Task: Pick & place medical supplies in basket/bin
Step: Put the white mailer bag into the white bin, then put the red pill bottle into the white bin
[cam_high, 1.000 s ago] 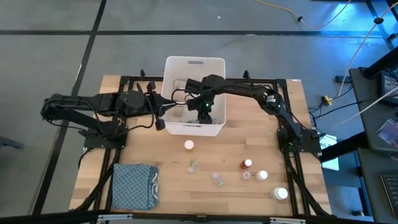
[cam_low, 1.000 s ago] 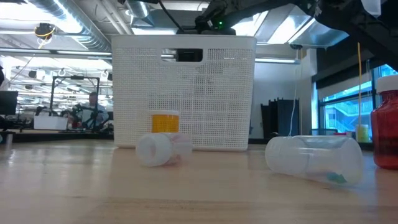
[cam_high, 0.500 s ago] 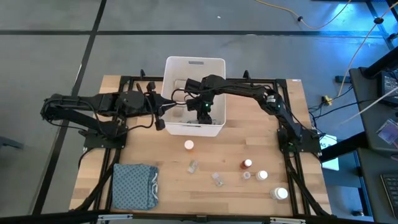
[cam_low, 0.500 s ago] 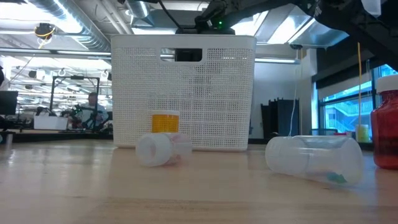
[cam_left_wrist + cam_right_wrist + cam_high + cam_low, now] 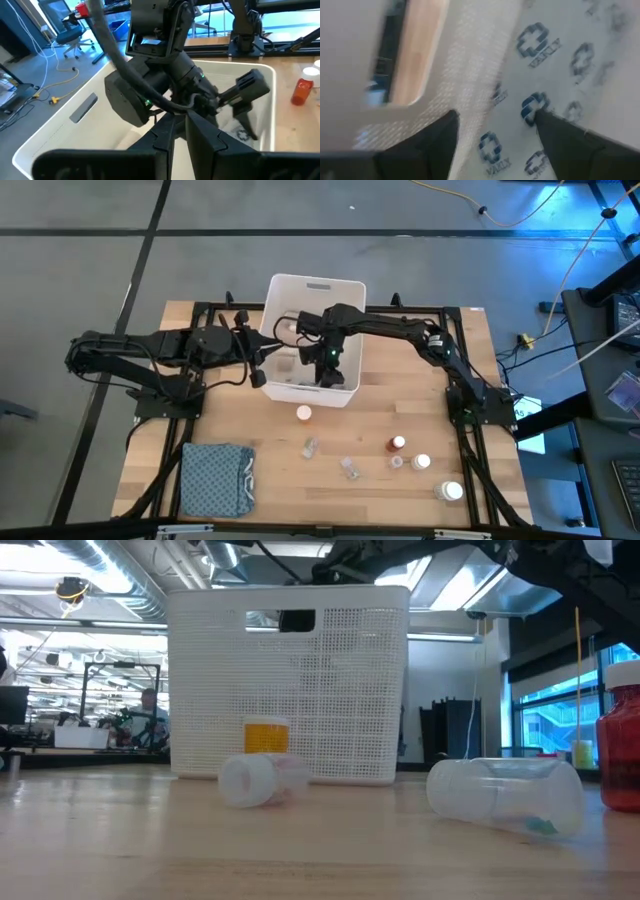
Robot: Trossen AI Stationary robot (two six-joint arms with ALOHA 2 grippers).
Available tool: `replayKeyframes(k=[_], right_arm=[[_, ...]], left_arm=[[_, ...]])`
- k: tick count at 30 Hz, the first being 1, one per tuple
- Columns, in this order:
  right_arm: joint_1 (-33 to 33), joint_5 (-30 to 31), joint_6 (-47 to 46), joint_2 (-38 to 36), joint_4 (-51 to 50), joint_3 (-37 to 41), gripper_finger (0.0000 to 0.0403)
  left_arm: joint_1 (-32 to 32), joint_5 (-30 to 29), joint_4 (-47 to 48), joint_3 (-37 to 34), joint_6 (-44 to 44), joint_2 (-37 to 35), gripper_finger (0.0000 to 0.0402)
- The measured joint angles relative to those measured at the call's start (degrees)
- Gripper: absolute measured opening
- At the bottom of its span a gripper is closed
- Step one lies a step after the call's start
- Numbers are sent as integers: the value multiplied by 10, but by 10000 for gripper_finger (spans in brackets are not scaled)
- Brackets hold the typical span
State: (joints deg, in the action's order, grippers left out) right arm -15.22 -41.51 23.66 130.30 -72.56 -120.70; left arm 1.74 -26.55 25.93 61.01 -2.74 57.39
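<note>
The white bin (image 5: 345, 300) stands at the table's far middle, skewed to the table edges; the low view shows its perforated near wall (image 5: 290, 690). Inside it lies a white packet printed with blue crosses (image 5: 555, 65). My right gripper (image 5: 325, 368) reaches down into the bin, open, with its fingers (image 5: 570, 145) just above the packet by the near wall's slot; whether they touch it I cannot tell. My left gripper (image 5: 259, 377) is at the bin's left wall, shut above the bin's inside. Several bottles and vials (image 5: 398, 443) lie on the near table. My left gripper reaches past the rim of the bin's left long wall (image 5: 263, 365), coming level from the table's left. Its two fingers (image 5: 200, 132) stand close together over the bin's inside. The bin's bottom rests on the table.
A white-capped orange bottle (image 5: 303, 413), a clear vial (image 5: 311, 447) and another vial (image 5: 350, 468) lie in front of the bin. Red and white bottles (image 5: 421, 462) stand near-right. A folded blue-grey cloth (image 5: 215, 478) lies near-left. In the low view a clear vial (image 5: 505, 795) lies close by.
The bin has slid a little toward the table's near edge and turned slightly, so it now sits skewed; in the low view its near wall looms larger and wider. My right gripper inside it has moved toward the near wall along with it.
</note>
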Motion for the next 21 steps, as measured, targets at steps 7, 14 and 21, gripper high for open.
replayKeyframes(k=[7,14,21], right_arm=[[1,39,21,0,-5,0,260],[0,157,20,0,-15,-29,260],[1,183,10,0,-74,-142,260]], left_arm=[[0,-3,1,0,0,0,38],[0,-25,1,0,0,0,44],[0,-25,-1,0,0,-22,45]])
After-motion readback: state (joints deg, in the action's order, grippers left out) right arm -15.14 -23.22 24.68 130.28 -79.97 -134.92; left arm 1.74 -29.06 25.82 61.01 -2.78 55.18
